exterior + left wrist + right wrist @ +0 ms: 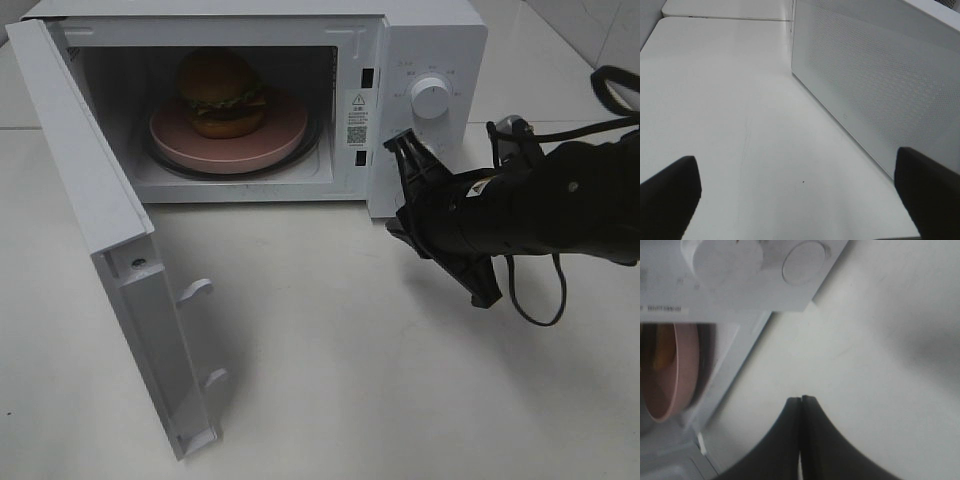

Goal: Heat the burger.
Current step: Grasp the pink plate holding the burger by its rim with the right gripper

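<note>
White table (400,380) holds microwave (440,40), burger (222,92) on plate (275,140) inside, door (90,200) open; I judge closing and dial (430,99) setting remain; right end effector (801,401) closed, left end effector (795,155) open

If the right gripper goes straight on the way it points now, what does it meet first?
Probably the right gripper meets the microwave's control panel first, at its lower part; depth is unclear.

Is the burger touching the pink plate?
Touching. The high view shows the burger sitting right on the pink plate inside the open microwave.
</note>
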